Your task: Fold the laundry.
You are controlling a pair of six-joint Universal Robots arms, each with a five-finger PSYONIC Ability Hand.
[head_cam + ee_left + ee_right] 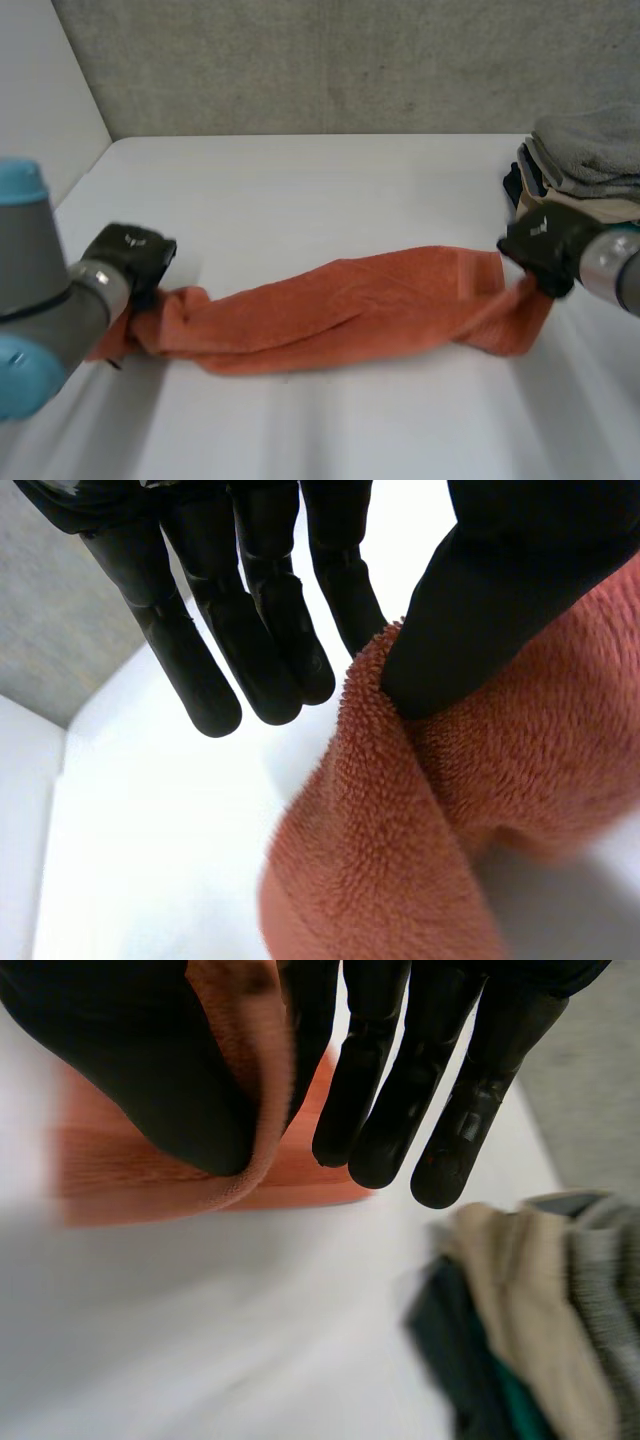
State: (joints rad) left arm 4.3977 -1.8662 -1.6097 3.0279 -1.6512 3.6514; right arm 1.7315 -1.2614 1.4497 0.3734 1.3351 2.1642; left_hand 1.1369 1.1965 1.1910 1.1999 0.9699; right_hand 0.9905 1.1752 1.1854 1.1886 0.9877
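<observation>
– Left hand [135,255] first: what has it got?
– The left end of the orange towel [340,310], bunched up and nipped between the thumb and the nearest of its straight fingers [340,590]. The other fingers stand free of the cloth.
– And the towel itself?
– Gathered lengthwise and strung across the near part of the white desk [300,180]. Its long axis runs left to right from one hand to the other, and the middle seems to rest on the desk.
– The right hand [545,248]?
– Closed on the right end, with the cloth wrapped round the thumb and pinched against a finger. Just beyond it a pile of folded laundry [590,165] sits at the desk's right edge.
– So what does the coming move hang on?
– Each hand has its own end and neither is nearer the middle. My guess is the towel must be spread flat, or one end carried along that axis to meet the other.
</observation>
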